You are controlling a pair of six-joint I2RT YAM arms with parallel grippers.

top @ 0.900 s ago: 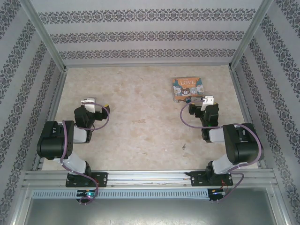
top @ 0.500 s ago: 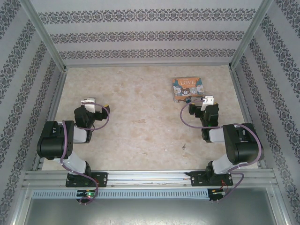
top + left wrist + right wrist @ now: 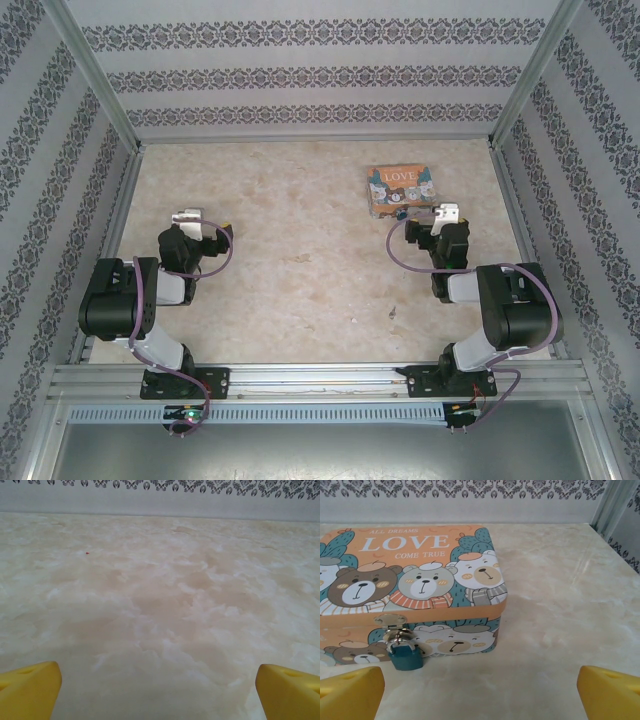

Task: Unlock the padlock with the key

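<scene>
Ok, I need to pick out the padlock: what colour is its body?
The padlock body is dark teal-blue; clearest in the right wrist view.

Overhead shot: the right gripper [image 3: 430, 222] sits close to the LOVE box [image 3: 402, 186], which lies just ahead of it and a touch to its left. There's a tiny blue speck on the box's side facing that gripper, which looks like the padlock [image 3: 400, 212], but it's too small for any detail. The left gripper [image 3: 196, 226] is well off to the right gripper's left, facing out over the marbled table [image 3: 300, 250]. Purple cables [image 3: 388, 252] loop back from each gripper along the arms.
</scene>
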